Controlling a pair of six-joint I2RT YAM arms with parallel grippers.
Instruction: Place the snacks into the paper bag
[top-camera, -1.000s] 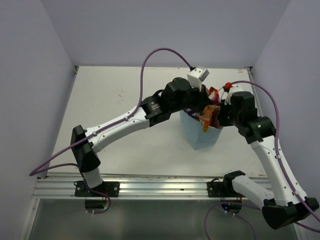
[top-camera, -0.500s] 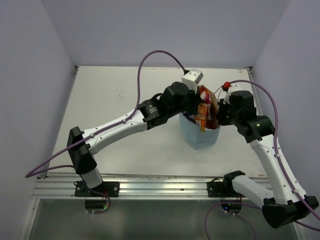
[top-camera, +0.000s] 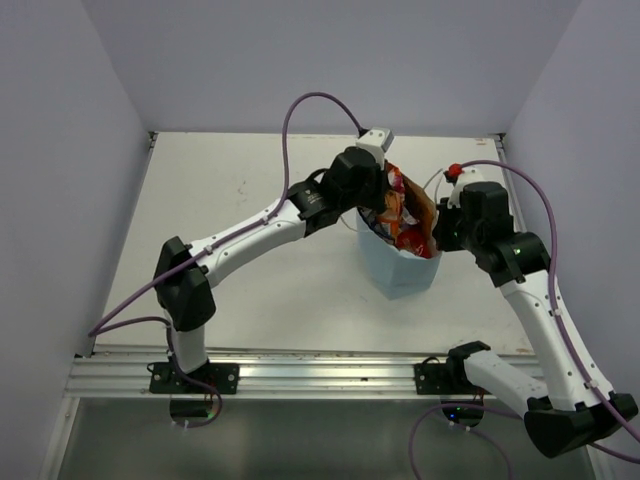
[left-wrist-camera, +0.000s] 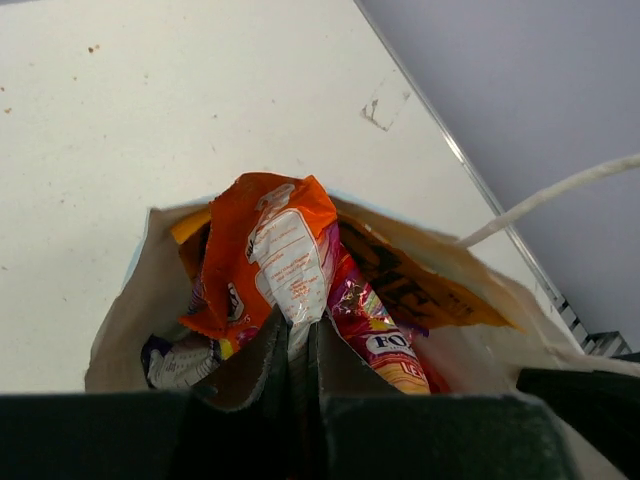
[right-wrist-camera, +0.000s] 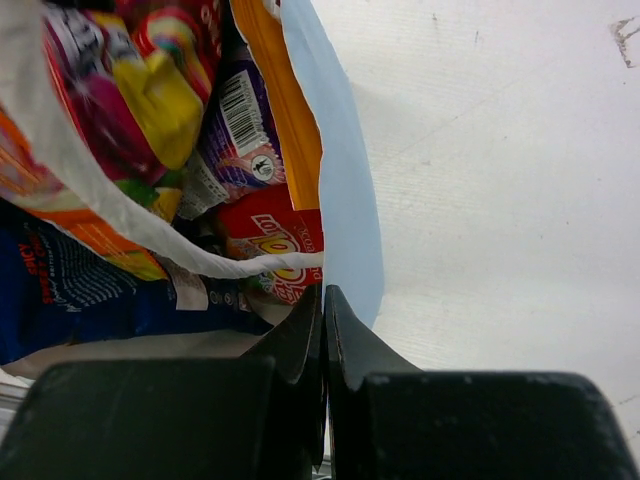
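The light blue paper bag (top-camera: 402, 272) stands upright right of the table's middle, with snacks (top-camera: 405, 215) sticking out of its mouth. My left gripper (left-wrist-camera: 298, 335) is shut on the orange-white packet (left-wrist-camera: 268, 245) and holds it in the bag's mouth (left-wrist-camera: 140, 300). Beside it are a purple-red packet (left-wrist-camera: 372, 330) and the large orange chip bag (left-wrist-camera: 420, 285). My right gripper (right-wrist-camera: 323, 295) is shut on the bag's blue side wall (right-wrist-camera: 345, 200) at its rim. Inside show the red packet (right-wrist-camera: 270, 250), the blue bag (right-wrist-camera: 80, 290) and the purple-white packet (right-wrist-camera: 235, 140).
The left arm (top-camera: 260, 225) reaches across the table to the bag's far left side. The right arm (top-camera: 520, 270) stands at the bag's right. A string handle (left-wrist-camera: 560, 190) hangs over the far rim. The back wall and table's right edge (top-camera: 500, 150) are close.
My left gripper has swung left and back over the bag's mouth with the orange-white packet, which now sits lower among the other snacks. The right gripper has kept its hold on the rim.
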